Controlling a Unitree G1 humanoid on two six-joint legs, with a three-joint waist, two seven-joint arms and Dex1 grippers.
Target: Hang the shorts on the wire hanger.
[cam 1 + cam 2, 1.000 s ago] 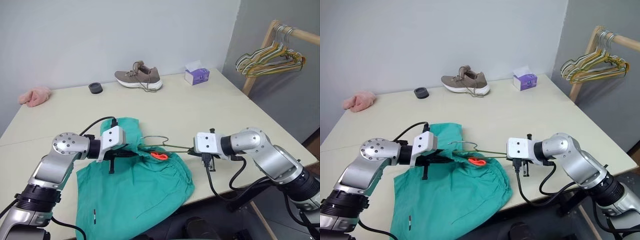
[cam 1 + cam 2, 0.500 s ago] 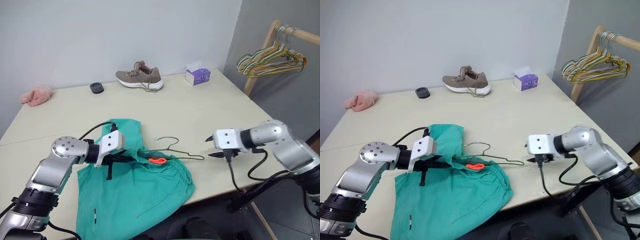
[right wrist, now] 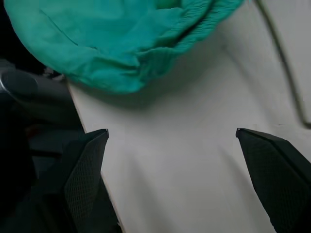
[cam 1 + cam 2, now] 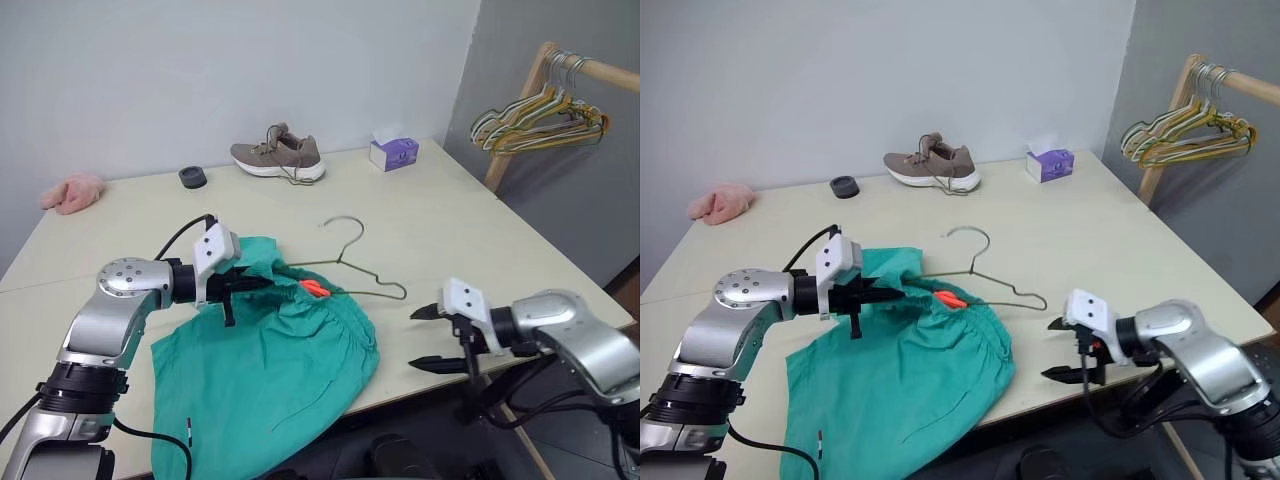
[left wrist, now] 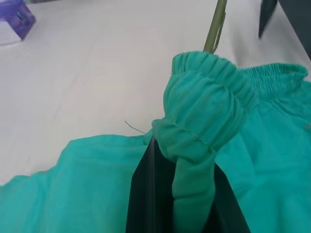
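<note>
The teal shorts lie on the table's near left part and hang over its front edge. My left gripper is shut on the gathered waistband, beside the orange drawstring tip. The wire hanger is held up off the table with its hook toward the back. One end of it runs into the waistband, and the wire shows just past the pinched fold. My right gripper stands wide open with nothing in it, near the front edge and apart from the hanger's right corner.
At the back of the table are a shoe, a purple tissue box, a small black round thing and a pink cloth. A wooden rack with several hangers stands off the table's right side.
My right gripper has let go of the hanger, opened wide and drawn back to the right and the front edge. The hanger is still up off the table, hook swung toward the back. The left grip is unchanged.
</note>
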